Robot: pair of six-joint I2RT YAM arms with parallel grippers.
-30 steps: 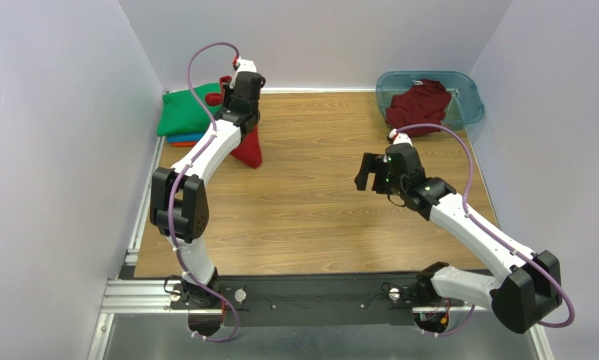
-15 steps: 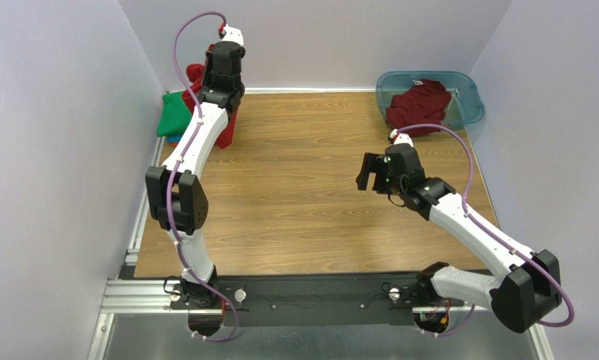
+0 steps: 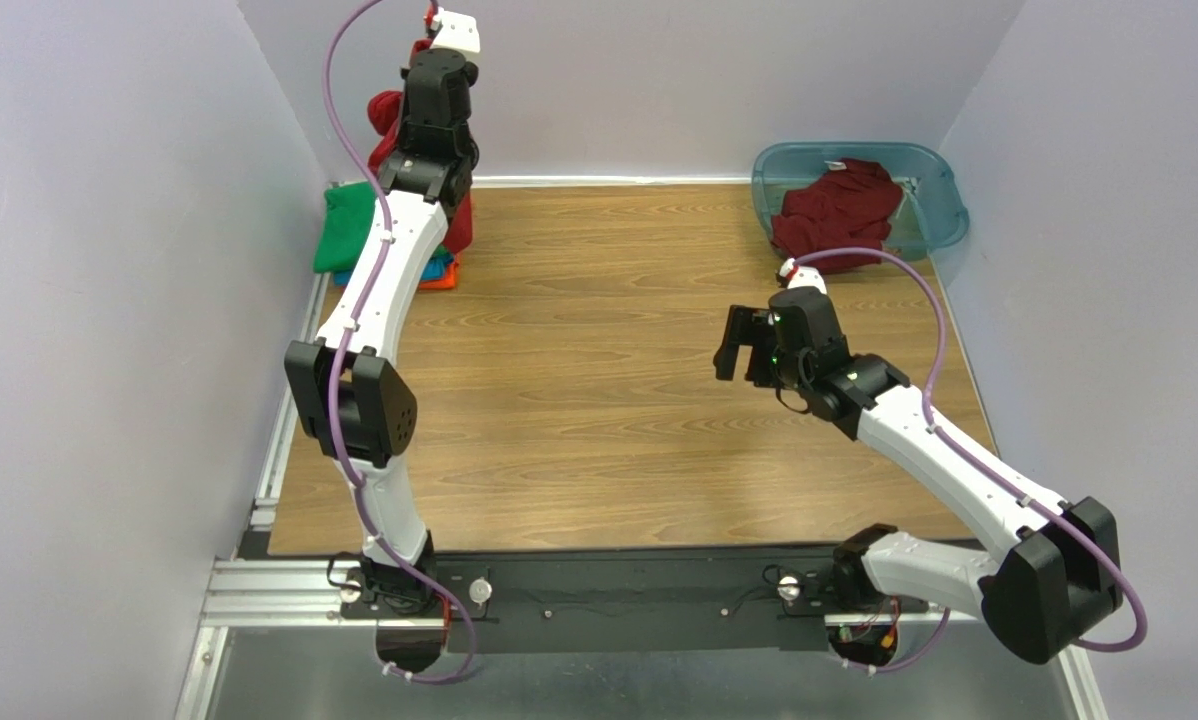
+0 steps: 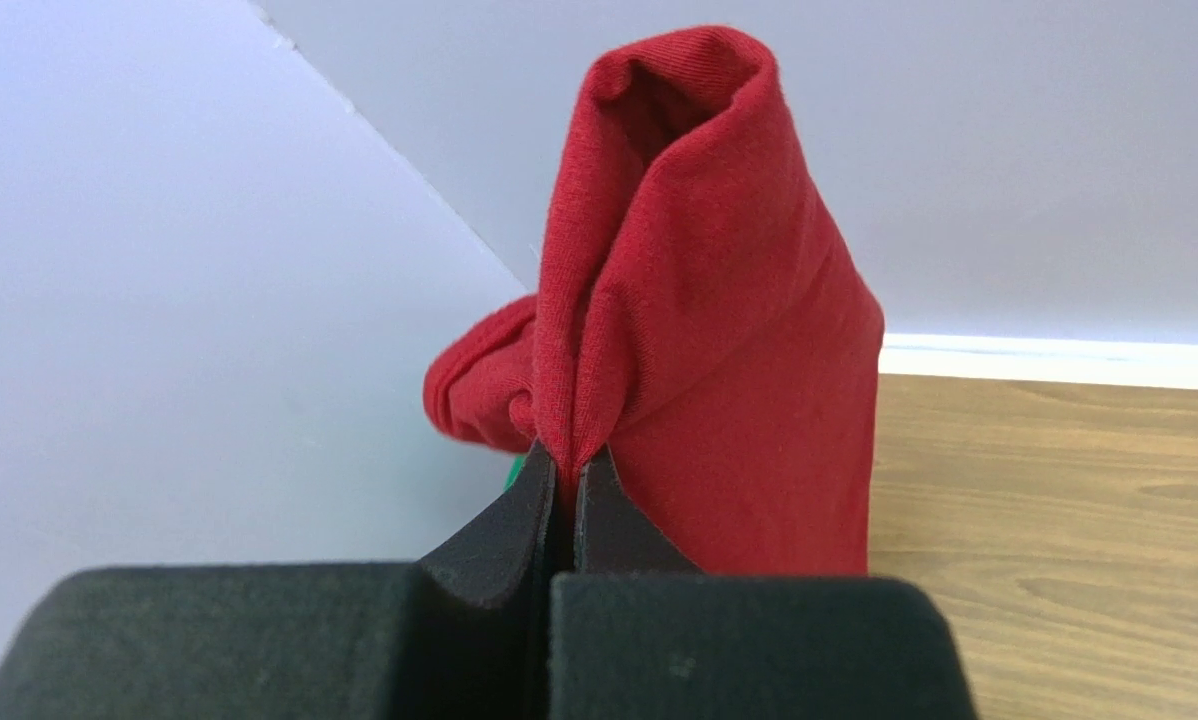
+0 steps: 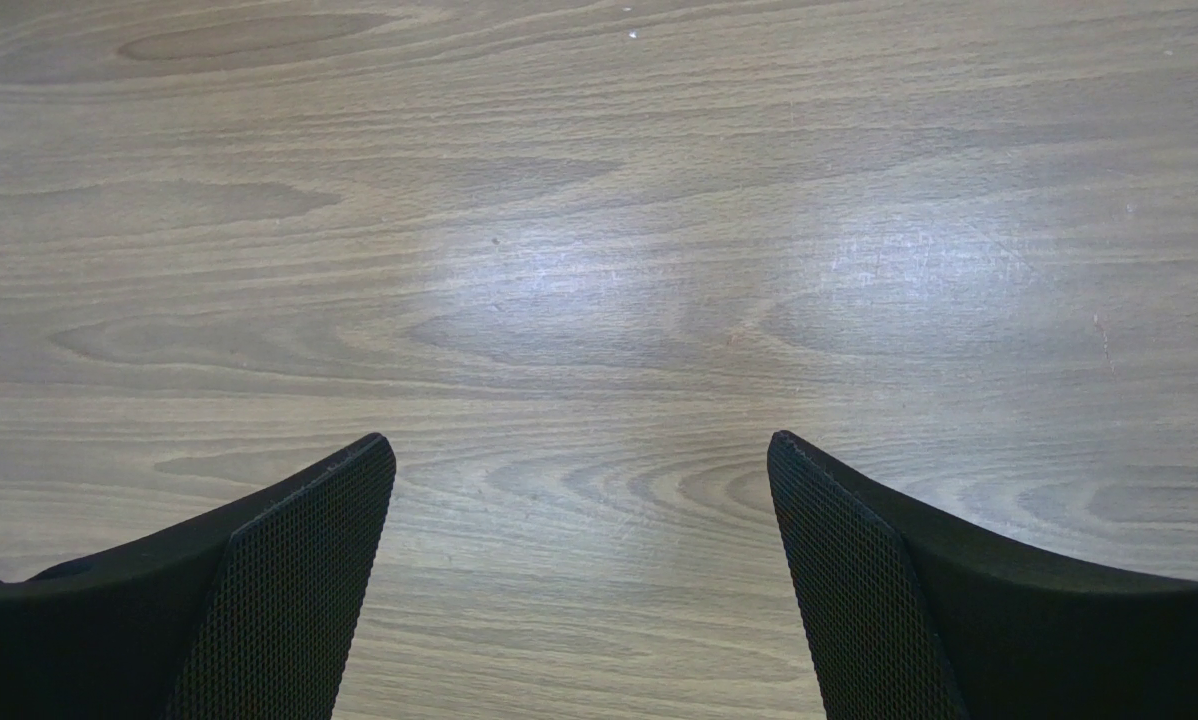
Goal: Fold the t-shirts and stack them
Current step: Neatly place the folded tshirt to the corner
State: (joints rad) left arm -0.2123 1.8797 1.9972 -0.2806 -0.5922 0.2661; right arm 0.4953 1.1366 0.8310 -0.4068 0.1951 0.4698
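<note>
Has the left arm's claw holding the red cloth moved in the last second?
Yes: the left gripper, shut on the red shirt, went toward the back wall.

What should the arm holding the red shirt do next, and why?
Probably lower the red shirt onto the green shirt. The left gripper is shut on it, and it hangs right by the green shirt, not yet lying flat there.

Red t-shirt (image 4: 710, 330) higher and farther back

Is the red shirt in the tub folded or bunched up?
Bunched up. The dark red shirt lies in a rumpled heap in the teal tub, spilling over its near rim.
</note>
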